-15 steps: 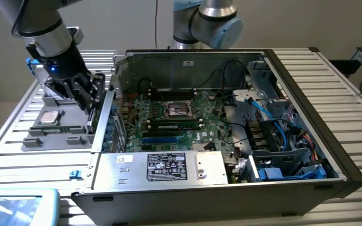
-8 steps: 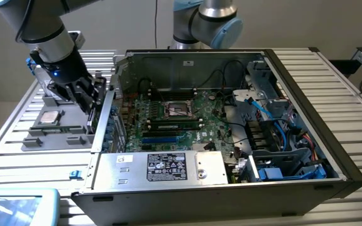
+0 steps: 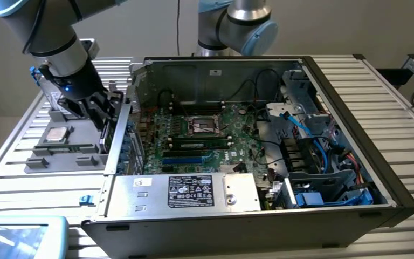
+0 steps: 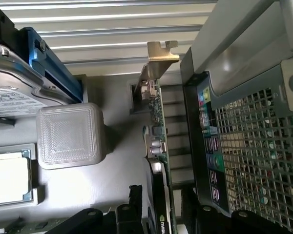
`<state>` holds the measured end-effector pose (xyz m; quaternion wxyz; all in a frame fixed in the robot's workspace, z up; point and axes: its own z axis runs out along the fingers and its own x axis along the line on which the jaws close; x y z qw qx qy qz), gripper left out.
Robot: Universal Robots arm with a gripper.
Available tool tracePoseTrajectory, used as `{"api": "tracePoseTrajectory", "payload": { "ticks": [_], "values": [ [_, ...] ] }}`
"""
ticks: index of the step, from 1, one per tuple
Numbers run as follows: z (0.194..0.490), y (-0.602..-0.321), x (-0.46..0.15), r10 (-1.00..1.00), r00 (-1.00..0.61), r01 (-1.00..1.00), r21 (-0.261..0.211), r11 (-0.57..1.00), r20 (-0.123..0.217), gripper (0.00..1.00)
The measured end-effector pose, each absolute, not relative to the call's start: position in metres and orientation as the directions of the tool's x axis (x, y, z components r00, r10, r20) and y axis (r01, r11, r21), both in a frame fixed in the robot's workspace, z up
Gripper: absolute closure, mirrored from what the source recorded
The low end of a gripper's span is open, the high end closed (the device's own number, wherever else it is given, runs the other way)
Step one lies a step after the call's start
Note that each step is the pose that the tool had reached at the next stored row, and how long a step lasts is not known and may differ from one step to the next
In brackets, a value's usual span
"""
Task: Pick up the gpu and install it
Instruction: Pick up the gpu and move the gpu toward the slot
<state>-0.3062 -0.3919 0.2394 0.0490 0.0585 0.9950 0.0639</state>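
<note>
We find the gpu (image 4: 162, 141) standing on its long edge in a slot of the gray tray (image 4: 112, 165). It is outside the computer case (image 4: 210, 141), just beside that case's rear wall. Room is tight there. On one face of the card, only a narrow channel parts it from the case's port panel and perforated grille (image 4: 254, 161). On the other face, a wider strip of bare tray runs to a ribbed gray block (image 4: 71, 134), with the CPU (image 4: 10, 180) and the hard drive (image 4: 14, 97) in its blue rail beyond. Our gripper (image 4: 161, 195) sits over the card with its jaws apart. Its black fingers (image 4: 135, 200) stand one on each side of the cooler with a sliver of gap at both, so nothing is clamped. In the exterior view the arm reaches down at that view's left, between tray and case wall. The case lies open on the slatted table (image 3: 387, 81), with the motherboard (image 3: 200, 135) exposed and the power supply (image 3: 192, 191) along its near edge. We see the card edge-on: a thin green board carrying small components. A silver bracket with a bent tab sits at the end away from the fingers, and a black cooler bearing a green logo sits between them.
</note>
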Motion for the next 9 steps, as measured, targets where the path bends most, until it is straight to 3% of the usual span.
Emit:
{"api": "tracePoseTrajectory", "payload": {
  "ticks": [9],
  "values": [
    [0.2325, -0.3918, -0.3047, 0.124, -0.990, 0.114, 0.133, 0.985, -0.069, 0.54]
  ]
}}
